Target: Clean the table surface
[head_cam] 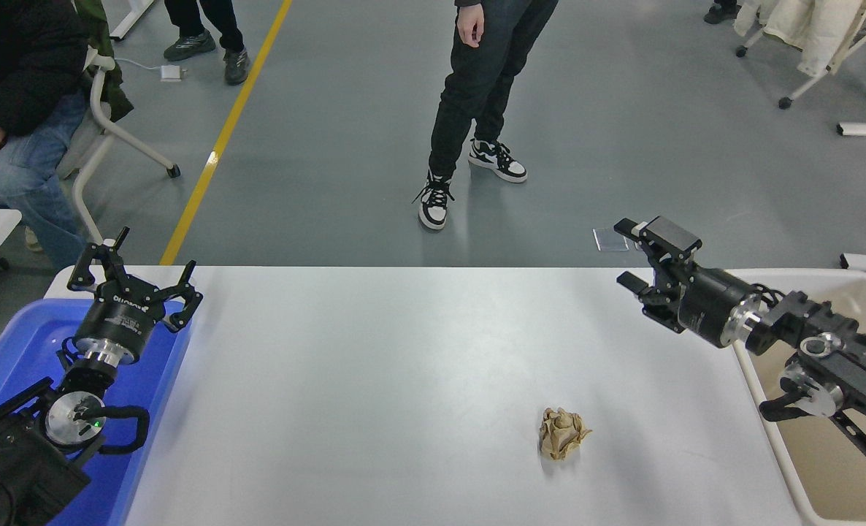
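The white counter (374, 380) fills the middle, with one crumpled brown paper ball (563, 434) lying on its near right part. That ball is the mess to clear. The right tool (634, 256) hangs above the far right edge, spread wide, well apart from the ball. A beige bin (813, 467) waits just beside the counter, likely for trash. The left tool (133, 281) sits parked over a blue bin (17, 351), spread too.

Two black arms, each with a silver ring behind a black cylindrical wrist, looped black cables at the joints, white lettering on the left pincer (132, 274) collar, a green light below it, angular black-fingered right pincer (641, 256).
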